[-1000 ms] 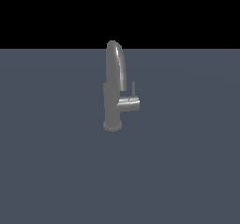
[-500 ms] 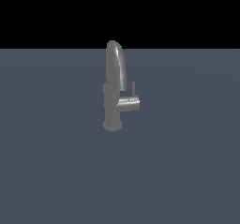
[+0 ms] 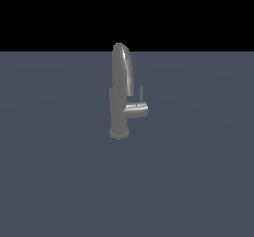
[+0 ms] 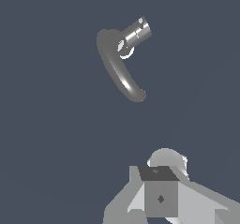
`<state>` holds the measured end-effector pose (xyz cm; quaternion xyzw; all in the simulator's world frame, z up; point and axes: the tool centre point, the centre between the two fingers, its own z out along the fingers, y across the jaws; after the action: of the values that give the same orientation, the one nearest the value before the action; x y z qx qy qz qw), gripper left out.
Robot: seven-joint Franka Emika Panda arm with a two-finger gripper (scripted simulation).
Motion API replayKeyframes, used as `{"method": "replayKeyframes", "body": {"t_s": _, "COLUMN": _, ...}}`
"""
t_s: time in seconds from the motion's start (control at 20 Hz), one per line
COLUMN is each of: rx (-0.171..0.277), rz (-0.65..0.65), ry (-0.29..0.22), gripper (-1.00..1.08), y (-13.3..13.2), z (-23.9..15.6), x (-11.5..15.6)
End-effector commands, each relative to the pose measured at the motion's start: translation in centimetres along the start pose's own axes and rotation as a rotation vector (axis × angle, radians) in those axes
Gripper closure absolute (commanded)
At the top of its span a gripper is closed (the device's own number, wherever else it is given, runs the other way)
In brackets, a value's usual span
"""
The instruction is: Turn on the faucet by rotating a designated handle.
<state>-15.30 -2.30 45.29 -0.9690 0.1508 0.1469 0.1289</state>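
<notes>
Grey metal faucet [image 3: 120, 94] stands upright on a flat slate-blue surface [image 3: 198, 181], near the middle of the exterior view. Tall arched spout rises from a cylindrical body on a round base. 1 stubby horizontal cylinder projects from the body toward the exterior view's right; the handle [image 3: 141, 93], a thin short rod, stands upright on it, beside the spout. Wrist view looks down on the faucet [image 4: 123, 73]: curved spout, bright highlight on the stub. Gripper [image 4: 159, 197] partly visible, well apart from the faucet; fingers not shown, so cannot tell whether parted or closed.
</notes>
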Motion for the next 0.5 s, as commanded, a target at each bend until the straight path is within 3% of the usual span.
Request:
{"method": "replayKeyframes", "body": {"t_s": 0.0, "rx": 0.030, "rz": 0.032, "ry": -0.040, "gripper": 1.08, "y": -0.2, "z": 0.3, "x": 1.5}}
{"method": "replayKeyframes", "body": {"t_s": 0.45, "rx": 0.141, "rz": 0.146, "ry": -0.186, "gripper": 1.08, "y": -0.5, "z": 1.7, "x": 6.7}}
